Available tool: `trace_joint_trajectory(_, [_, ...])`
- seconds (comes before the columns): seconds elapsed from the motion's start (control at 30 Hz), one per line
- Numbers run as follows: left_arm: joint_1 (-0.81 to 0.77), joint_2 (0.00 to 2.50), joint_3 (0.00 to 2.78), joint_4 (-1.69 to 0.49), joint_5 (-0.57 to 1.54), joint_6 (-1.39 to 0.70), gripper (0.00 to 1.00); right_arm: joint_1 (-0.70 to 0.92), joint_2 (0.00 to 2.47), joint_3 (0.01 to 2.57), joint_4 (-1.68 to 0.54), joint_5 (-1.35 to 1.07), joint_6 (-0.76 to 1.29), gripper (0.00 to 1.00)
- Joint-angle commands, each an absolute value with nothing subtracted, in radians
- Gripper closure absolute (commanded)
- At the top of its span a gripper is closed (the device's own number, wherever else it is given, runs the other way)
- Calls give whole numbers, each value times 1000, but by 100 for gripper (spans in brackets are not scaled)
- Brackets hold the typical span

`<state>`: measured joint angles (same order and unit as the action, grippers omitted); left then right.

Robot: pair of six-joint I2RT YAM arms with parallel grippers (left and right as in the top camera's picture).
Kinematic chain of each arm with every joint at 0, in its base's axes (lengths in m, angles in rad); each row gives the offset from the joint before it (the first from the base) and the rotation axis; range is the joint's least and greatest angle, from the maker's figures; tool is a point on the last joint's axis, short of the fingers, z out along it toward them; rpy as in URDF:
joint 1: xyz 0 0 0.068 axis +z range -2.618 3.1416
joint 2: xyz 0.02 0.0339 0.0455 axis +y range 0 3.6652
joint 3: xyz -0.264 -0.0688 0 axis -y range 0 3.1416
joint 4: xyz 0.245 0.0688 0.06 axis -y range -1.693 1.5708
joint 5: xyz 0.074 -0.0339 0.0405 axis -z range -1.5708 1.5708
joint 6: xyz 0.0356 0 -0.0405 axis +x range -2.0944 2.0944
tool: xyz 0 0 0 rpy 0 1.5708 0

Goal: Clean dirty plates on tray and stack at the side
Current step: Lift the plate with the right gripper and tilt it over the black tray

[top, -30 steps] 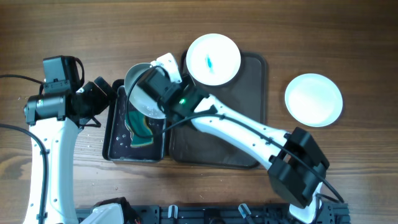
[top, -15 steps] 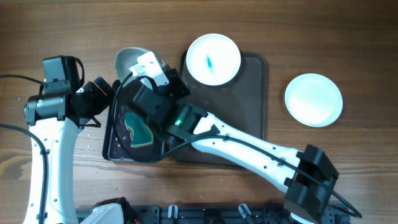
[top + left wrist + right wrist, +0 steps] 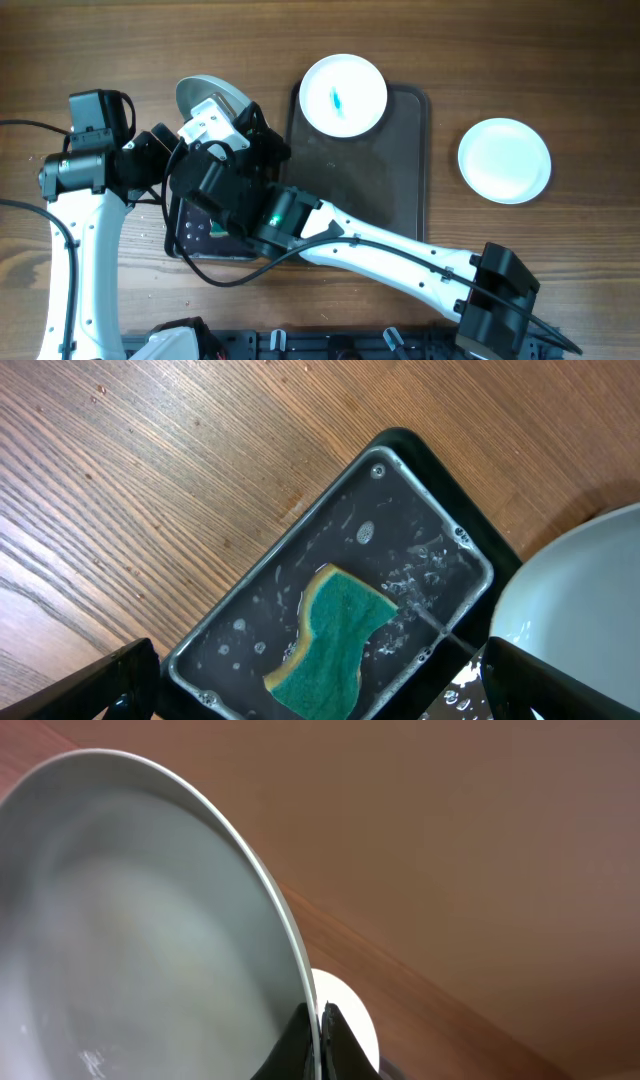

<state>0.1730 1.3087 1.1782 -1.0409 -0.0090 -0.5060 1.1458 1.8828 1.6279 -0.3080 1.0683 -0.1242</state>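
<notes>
The right jaws grip the plate (image 3: 205, 92) by its rim, tilted at 12 o'clock of the basin (image 3: 272, 557), probably to drip, while the left jaws hang open over the sponge (image 3: 335, 635).

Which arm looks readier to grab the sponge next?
Left. The left gripper hangs open over the green sponge in the tub; the right gripper is busy clamping a plate by its rim.

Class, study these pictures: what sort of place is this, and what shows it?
Probably a lab tabletop staged as a dishwashing station: a wooden table, a basin of water with a green sponge, and a dark tray holding a stained plate.
</notes>
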Motion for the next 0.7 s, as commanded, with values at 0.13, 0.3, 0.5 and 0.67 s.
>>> trace_joint_trajectory(0.13, [179,1298,1193,-1041,-1,-502,0,1152,1856,1657,-298,1112,-184,96])
trace_joint_trajectory(0.3, [179,1298,1193,-1041,0,-502,0,1155,1856,1657,-298,1112,-184,96])
trace_joint_trajectory(0.5, [179,1298,1193,-1041,-1,-502,0,1160,1856,1657,-257,1155,-265,96])
trace_joint_trajectory(0.67, [179,1298,1193,-1041,0,-502,0,1199,1856,1657,-142,1216,-392,96])
